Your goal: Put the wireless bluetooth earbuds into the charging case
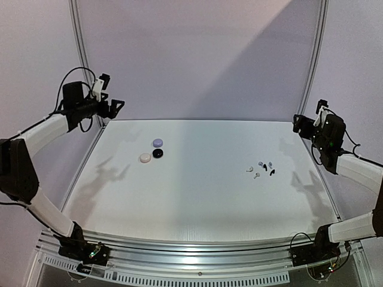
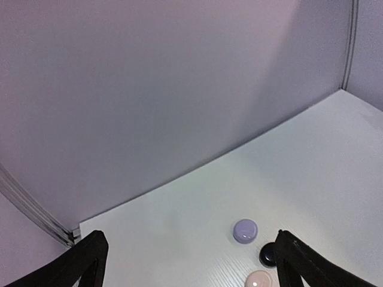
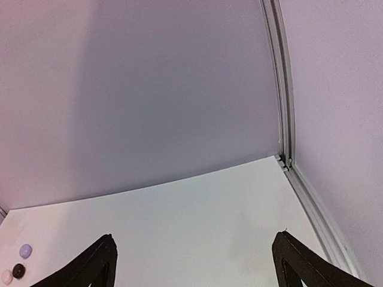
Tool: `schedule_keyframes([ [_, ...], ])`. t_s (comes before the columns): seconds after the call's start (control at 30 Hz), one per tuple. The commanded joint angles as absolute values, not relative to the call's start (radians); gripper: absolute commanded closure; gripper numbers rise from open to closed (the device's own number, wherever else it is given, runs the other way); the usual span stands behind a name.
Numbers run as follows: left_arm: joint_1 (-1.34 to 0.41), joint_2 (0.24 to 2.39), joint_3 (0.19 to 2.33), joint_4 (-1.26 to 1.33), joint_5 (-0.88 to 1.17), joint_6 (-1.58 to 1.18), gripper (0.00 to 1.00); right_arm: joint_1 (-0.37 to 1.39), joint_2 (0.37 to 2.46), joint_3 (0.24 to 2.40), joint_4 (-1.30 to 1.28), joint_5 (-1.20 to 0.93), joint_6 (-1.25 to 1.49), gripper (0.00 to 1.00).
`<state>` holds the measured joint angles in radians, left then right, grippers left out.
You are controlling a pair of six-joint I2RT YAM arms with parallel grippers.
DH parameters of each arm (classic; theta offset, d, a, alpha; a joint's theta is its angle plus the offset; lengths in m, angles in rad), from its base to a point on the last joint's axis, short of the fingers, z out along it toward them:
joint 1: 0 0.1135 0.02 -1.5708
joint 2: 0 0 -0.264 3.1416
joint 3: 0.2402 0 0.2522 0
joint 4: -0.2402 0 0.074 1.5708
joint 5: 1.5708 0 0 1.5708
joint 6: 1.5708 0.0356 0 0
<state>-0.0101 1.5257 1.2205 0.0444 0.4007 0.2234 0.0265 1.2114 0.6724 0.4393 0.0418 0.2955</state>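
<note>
Several tiny stemmed earbuds (image 1: 261,169), black, lavender-grey and white, lie loose in a cluster on the right of the table. Three closed round cases sit left of centre: lavender (image 1: 158,142), black (image 1: 157,153) and pale white-pink (image 1: 145,158). My left gripper (image 1: 116,107) is raised at the far left corner, open and empty; its view shows the lavender (image 2: 245,230), black (image 2: 267,255) and pale (image 2: 260,279) cases below. My right gripper (image 1: 297,124) is raised at the far right edge, open and empty. The earbuds do not show in either wrist view.
The white table (image 1: 203,197) is bounded by grey walls and metal frame rails (image 1: 78,36) at the back corners. The right wrist view shows the far right corner rail (image 3: 286,161) and the three cases small at its lower left (image 3: 18,270).
</note>
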Motion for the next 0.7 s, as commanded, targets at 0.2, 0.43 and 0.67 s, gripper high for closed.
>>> schedule_keyframes([
  [0.2,-0.269,1.935,1.731,-0.737,0.31,0.197,0.01,0.221,1.415,1.118,-0.158,0.193,0.402,0.09],
  [0.43,-0.325,2.157,1.899,-0.805,0.255,0.057,0.01,0.345,1.535,1.274,-0.276,0.228,0.454,0.05],
  [0.67,-0.357,2.28,1.938,-0.774,0.108,0.032,0.02,0.435,1.629,1.349,-0.306,0.244,0.468,0.04],
])
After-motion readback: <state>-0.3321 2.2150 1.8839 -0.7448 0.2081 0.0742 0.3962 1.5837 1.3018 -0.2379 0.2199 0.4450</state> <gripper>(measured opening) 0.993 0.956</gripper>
